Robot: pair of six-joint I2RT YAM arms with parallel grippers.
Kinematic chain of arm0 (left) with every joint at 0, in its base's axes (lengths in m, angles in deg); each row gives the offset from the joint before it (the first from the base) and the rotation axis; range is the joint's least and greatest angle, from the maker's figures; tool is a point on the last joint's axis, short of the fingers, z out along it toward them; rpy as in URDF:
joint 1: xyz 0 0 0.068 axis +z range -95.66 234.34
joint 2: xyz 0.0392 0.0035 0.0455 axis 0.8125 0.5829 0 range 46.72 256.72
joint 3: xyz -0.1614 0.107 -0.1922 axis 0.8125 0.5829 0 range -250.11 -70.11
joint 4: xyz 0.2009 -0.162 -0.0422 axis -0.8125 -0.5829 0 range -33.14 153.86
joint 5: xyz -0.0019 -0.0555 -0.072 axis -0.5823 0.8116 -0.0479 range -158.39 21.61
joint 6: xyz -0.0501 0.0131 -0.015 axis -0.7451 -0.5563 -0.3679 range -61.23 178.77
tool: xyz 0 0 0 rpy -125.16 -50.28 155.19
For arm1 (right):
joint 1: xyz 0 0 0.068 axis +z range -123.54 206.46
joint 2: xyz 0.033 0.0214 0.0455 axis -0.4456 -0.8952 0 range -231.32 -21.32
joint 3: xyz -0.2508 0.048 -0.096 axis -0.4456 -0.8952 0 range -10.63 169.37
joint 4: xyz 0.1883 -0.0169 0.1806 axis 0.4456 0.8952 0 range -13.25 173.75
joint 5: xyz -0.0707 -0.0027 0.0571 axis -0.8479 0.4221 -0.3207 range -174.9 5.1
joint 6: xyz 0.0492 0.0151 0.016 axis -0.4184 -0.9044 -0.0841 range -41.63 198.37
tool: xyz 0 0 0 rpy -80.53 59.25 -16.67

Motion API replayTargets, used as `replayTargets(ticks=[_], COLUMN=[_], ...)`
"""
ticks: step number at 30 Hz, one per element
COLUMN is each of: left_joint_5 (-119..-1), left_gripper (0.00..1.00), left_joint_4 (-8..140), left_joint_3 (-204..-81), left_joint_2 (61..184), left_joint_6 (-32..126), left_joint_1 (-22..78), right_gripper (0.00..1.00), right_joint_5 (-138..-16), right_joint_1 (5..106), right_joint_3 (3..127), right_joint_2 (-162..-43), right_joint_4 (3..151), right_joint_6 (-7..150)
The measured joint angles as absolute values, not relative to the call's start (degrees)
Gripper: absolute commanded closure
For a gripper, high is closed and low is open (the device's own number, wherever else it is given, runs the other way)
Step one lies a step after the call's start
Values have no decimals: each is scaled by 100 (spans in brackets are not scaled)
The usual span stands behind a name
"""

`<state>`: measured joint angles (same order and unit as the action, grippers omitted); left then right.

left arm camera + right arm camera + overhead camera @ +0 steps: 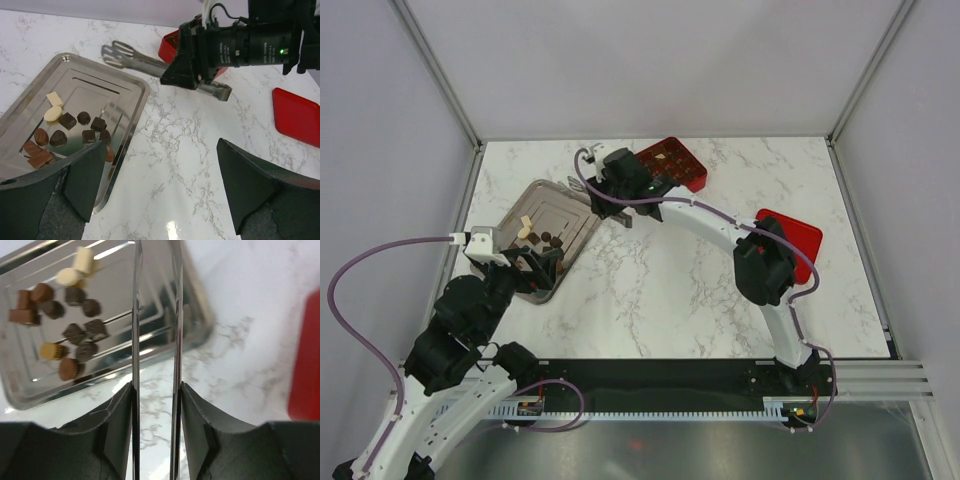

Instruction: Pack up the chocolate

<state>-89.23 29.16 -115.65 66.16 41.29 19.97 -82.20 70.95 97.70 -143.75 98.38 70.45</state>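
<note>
Top external view: the chocolate, dark pieces and a few cream, lies in a steel tray at left; a gridded red box sits far centre, a red lid at right. The left gripper hangs released over the tray's near edge and the right gripper clenches metal tongs, above a white marble table between grey walls.

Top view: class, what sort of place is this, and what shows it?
Probably a robot test booth, not a kitchen: plain grey walls fence in a marble-patterned table, two robot arms are bolted to its near edge, and chocolates lie on a steel tray.
</note>
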Motion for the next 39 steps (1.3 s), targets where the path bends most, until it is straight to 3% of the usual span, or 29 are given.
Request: replayTargets(ticks=[10, 39], left_joint_5=[-8885, -8888], left_gripper=[0, 0], left_joint_4=[2975, 2977], left_joint_3=[-11565, -11504], left_joint_2=[6605, 6605], left_joint_6=[4129, 4132], left_joint_1=[1997, 1997], right_gripper=[49, 46], right_joint_5=[-7685, -8030], right_joint_1=[7880, 8092], right_joint_3=[10546, 11348], right_joint_2=[-15427, -16629], right_joint_4=[9558, 8981], right_joint_6=[7202, 6479])
